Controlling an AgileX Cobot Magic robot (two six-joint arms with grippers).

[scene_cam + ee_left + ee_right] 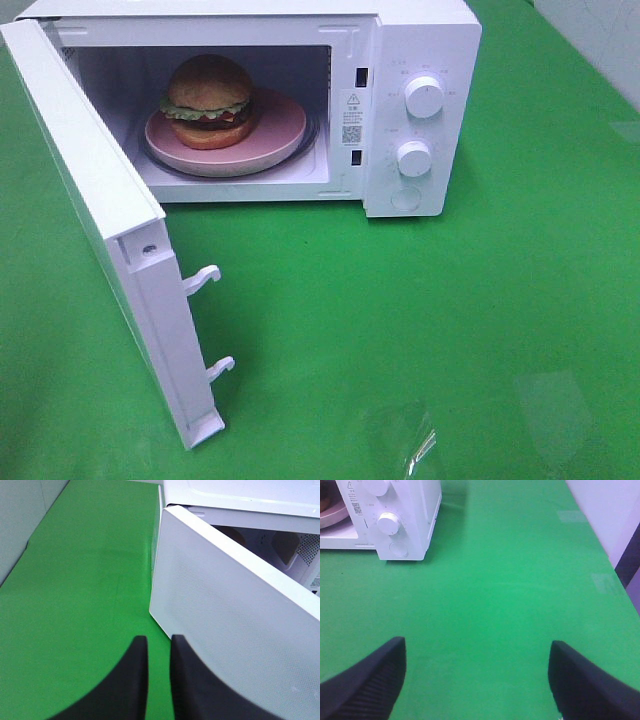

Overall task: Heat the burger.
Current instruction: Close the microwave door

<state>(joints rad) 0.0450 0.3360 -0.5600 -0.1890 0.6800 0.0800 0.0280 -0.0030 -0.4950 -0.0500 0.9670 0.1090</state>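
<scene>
Burger (209, 100): on plate (270, 140) inside microwave (420, 50), door (90, 200) swung wide | your left hand (159, 645): clenched almost shut on nothing, just beside the door's outer face, likely nearer for the push | right hand (477, 647): released, over worktop (450, 330), well apart.

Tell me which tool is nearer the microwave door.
Left. The left tool is right beside the microwave door; the right tool hangs over the green mat, off past the knobs.

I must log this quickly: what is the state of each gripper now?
Left gripper: almost closed, holding nothing.
Right gripper: open, holding nothing.
</scene>
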